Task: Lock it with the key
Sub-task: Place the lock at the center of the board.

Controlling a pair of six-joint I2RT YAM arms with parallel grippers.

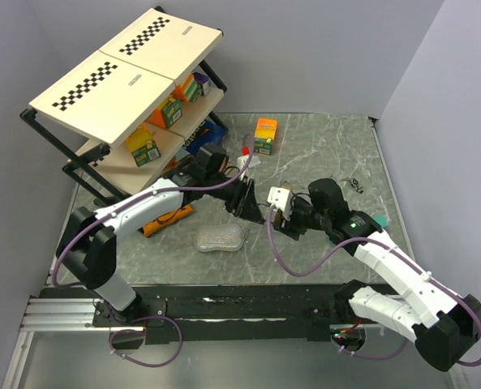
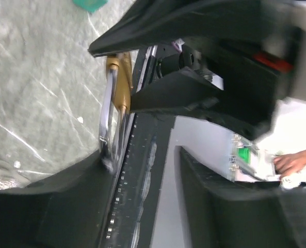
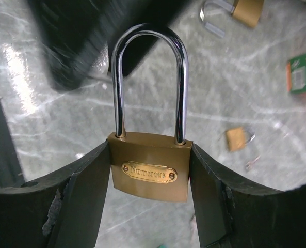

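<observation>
Brass padlock with long steel shackle (image 3: 148,173) sits clamped by its sides in right pincer (image 3: 150,155); left pincer (image 1: 246,200) stands apart. Risk: smooth body slips under key pressure.

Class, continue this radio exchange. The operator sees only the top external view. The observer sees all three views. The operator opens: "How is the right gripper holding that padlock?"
Observer: The right gripper has its fingers pressed against the two sides of the padlock, on its brass body. The shackle points away from the wrist.
Operator: Is the shackle closed?
Observer: Yes, both of its legs sit in the body.
Operator: And the left gripper?
Observer: The left gripper has its jaws apart with nothing between them. Its wrist view shows the padlock edge-on, beside one finger.
</observation>
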